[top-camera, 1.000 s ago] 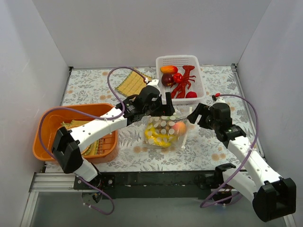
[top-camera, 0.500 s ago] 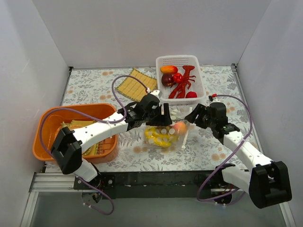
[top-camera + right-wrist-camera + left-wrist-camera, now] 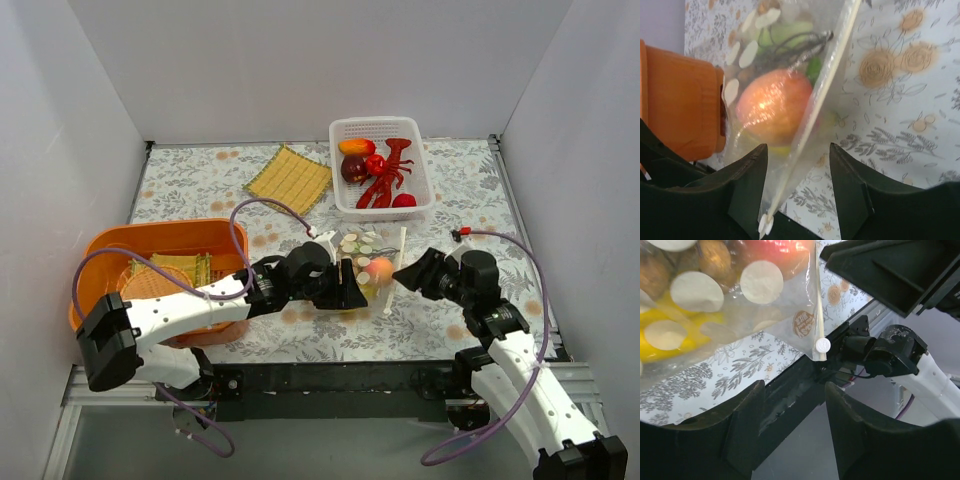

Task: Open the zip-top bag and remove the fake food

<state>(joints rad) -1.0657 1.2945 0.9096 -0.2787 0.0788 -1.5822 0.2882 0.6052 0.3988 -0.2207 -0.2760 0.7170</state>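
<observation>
The zip-top bag, clear with white dots, lies mid-table with the fake food inside it. The red-orange round fruit shows through the plastic. In the left wrist view the bag holds the yellow bananas and brownish grapes; its white zip strip ends in a slider. My left gripper is open and empty at the bag's near left side. My right gripper is open at the bag's right edge; the zip strip runs between its fingers, above the fruit and green vegetable.
A white slotted basket with a red lobster and other toys stands behind the bag. An orange tub is at the left, a yellow woven mat at the back. The table's black front rail is close.
My left gripper has swung from the bag's far side down to its near left side. My right arm has drawn back toward the near edge. The bag has stayed where it was.
</observation>
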